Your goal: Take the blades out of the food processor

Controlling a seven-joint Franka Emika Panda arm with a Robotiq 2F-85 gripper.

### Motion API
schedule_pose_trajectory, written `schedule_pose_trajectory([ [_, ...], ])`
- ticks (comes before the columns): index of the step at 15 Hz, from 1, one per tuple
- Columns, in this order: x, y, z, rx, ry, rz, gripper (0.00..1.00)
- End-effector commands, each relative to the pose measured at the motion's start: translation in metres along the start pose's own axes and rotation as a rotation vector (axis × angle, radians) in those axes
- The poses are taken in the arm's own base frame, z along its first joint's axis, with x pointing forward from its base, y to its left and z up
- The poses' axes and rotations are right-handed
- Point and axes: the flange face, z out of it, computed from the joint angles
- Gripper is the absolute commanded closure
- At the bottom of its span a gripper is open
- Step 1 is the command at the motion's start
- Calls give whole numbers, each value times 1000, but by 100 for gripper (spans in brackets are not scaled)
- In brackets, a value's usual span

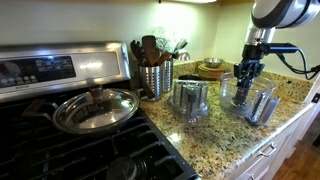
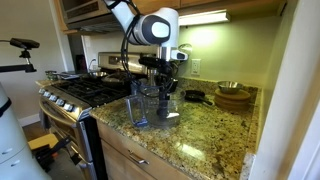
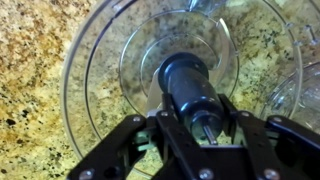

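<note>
Blades [image 3: 188, 80] stand in the middle of the clear food processor bowl [image 3: 90, 60], showing in the wrist view as a dark hub on a shaft. In an exterior view, the stove [image 1: 40, 70] is at the far left, with a lidded pan [image 1: 95, 108] on a burner. Right of it on the granite counter [image 1: 215, 140] stands a metal utensil holder [image 1: 155, 78], then a second clear container [image 1: 190, 98]. Furthest right is the bowl, near the counter's right edge, with the gripper [image 1: 246, 80] reaching down into it. Its fingers [image 3: 150, 135] are drawn narrow, pinching the blades' shaft from both sides.
</note>
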Motion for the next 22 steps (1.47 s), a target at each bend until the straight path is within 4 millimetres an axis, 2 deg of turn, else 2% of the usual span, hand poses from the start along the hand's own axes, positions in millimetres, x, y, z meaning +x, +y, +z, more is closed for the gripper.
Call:
schedule_pose_trajectory([
  [1, -7, -1, -17, -24, 16, 16, 79],
  [8, -17, -11, -53, -70, 6, -45, 79],
  [16, -35, -26, -123, -75, 57, -88, 79],
  [19, -43, -40, -149, -80, 82, -128, 79],
  [22, -54, -62, -165, -80, 82, -186, 79],
])
